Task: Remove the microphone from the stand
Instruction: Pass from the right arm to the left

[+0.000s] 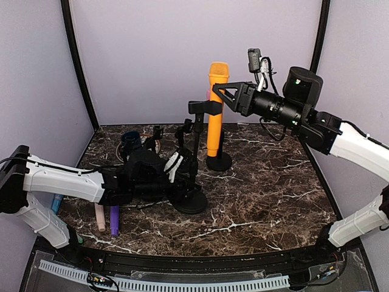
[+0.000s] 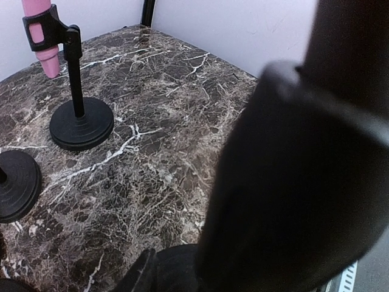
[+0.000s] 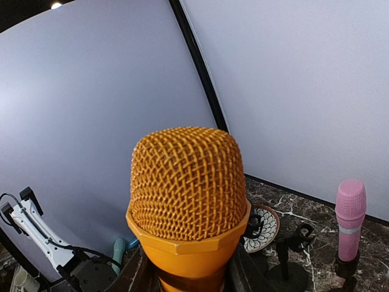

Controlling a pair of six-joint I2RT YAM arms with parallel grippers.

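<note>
Below head, clamped on mic (image 1: 218, 72) with right gripper (image 1: 217, 92) (seated in stand (image 1: 196, 152) clip); near base, cannot tell opening of left gripper (image 1: 181, 165).

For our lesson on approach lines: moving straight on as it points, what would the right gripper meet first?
The orange mic; the right gripper looks closed around it.

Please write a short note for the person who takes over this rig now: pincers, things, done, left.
Right pincer: shut on the orange microphone, below its head.
Left pincer: low beside the front stand; open or shut cannot be told.
The microphone stands upright in the clip of the rear stand.
Done: the grasp.
Left: lift the microphone out of the clip.
</note>
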